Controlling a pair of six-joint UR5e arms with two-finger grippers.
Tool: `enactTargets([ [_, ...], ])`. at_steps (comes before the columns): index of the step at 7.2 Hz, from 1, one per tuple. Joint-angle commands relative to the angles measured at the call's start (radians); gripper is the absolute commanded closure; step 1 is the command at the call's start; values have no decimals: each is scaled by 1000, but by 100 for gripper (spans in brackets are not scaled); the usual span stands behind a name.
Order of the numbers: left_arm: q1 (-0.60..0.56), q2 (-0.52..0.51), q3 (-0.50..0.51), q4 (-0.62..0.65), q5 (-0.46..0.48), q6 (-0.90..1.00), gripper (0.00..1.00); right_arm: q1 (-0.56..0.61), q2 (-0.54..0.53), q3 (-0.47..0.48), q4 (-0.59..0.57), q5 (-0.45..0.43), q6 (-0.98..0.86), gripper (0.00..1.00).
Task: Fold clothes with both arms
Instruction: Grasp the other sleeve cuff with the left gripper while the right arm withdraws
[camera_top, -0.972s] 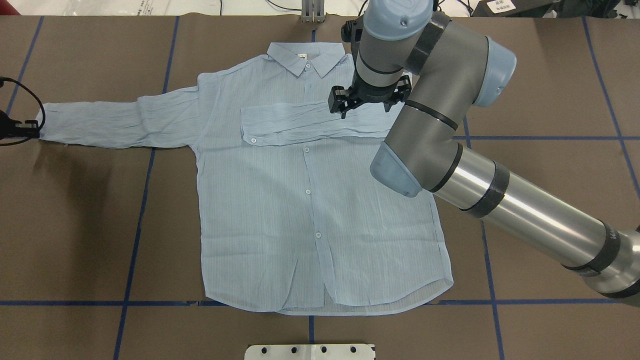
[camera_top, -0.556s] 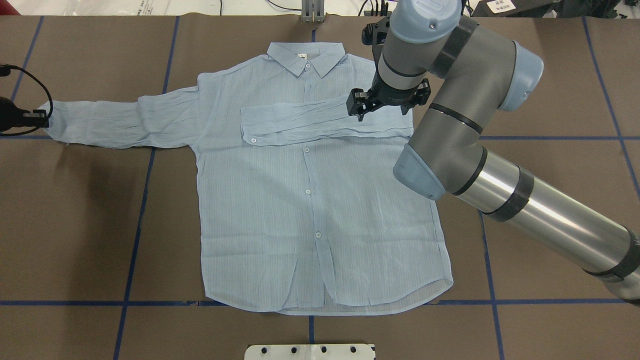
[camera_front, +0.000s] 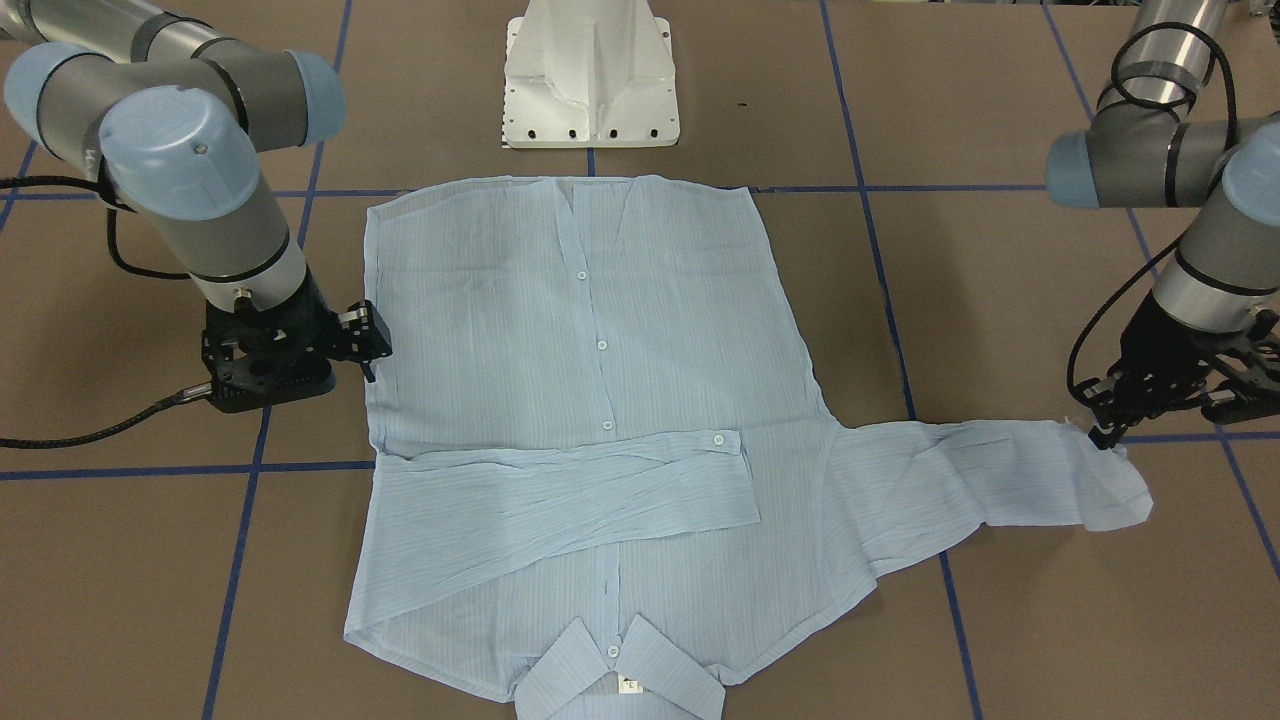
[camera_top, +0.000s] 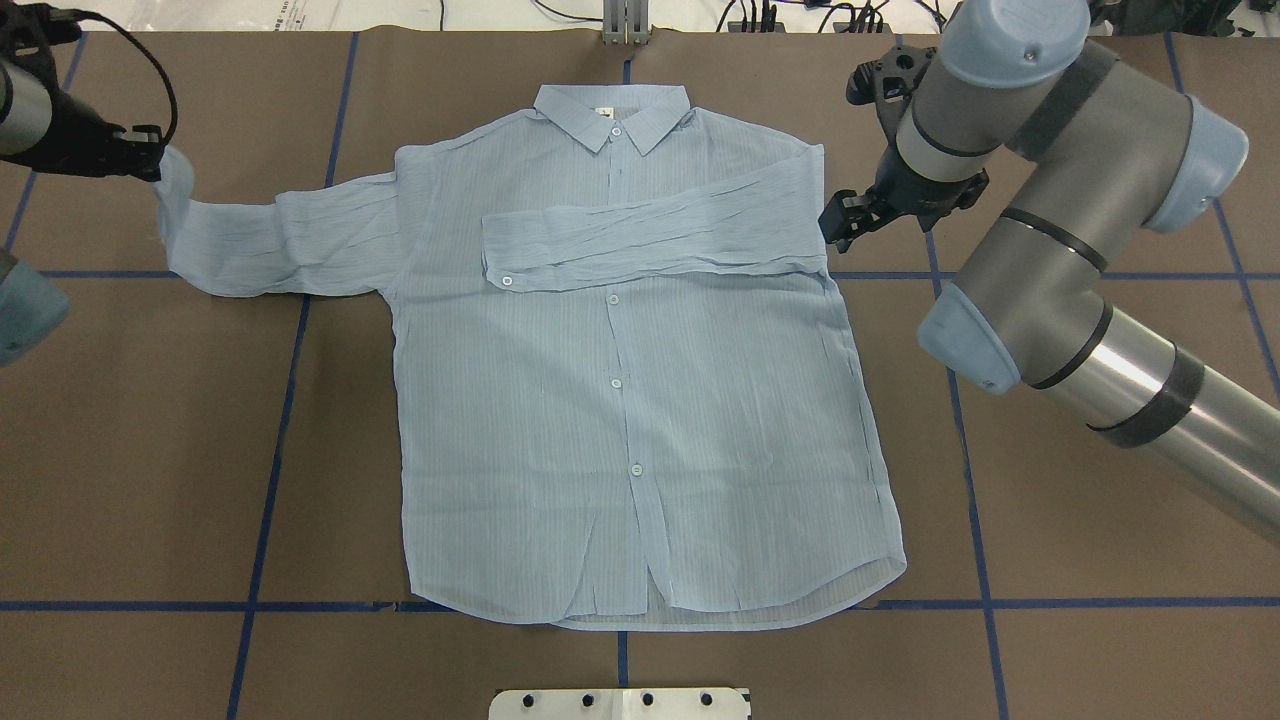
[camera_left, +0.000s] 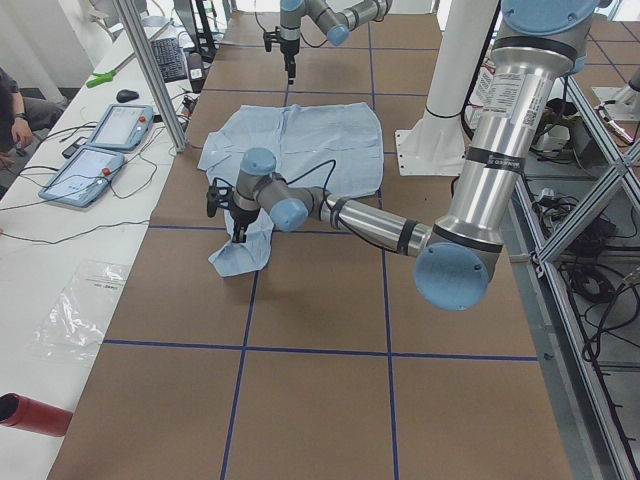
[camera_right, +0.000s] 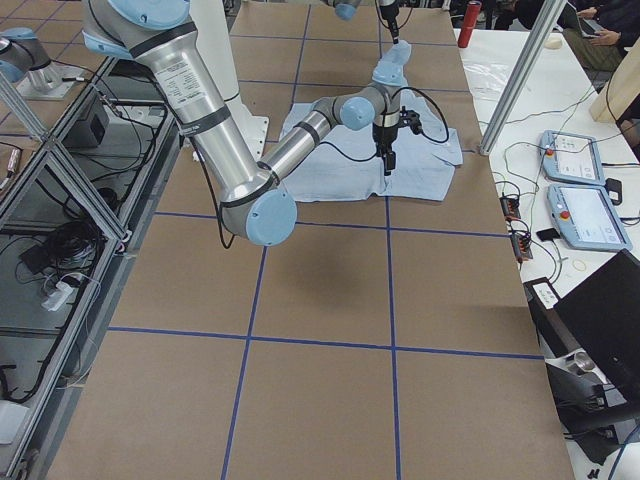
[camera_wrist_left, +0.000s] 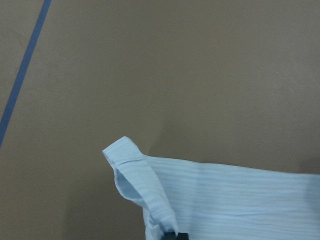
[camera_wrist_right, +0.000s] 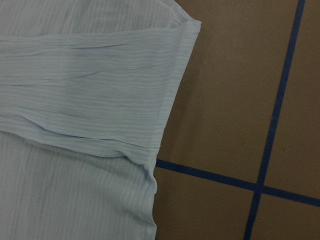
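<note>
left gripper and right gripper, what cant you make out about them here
- Left gripper: shut on the sleeve cuff, but the pinch itself is cut off by the left wrist view's bottom edge.
- Right gripper: open, but fingers absent from its wrist view, dark and small overhead.
- Neck label: print too small in any view.

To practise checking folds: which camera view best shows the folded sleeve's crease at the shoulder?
Right wrist-mounted: the sleeve crease is close, sharp and unobstructed. The overhead and front-facing views show it too, but small. In both side views it is too tiny to judge.
</note>
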Motion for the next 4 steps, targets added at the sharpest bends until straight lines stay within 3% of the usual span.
enactTargets([
  [1, 120, -188, -30, 164, -36, -276, 100, 67, -101, 1, 5, 32, -171, 1],
  [3, 227, -355, 11, 165, -40, -575, 100, 142, -165, -2, 8, 75, -300, 1],
  [4, 257, -468, 101, 159, -39, -710, 100, 167, -190, -2, 31, 86, -334, 1],
])
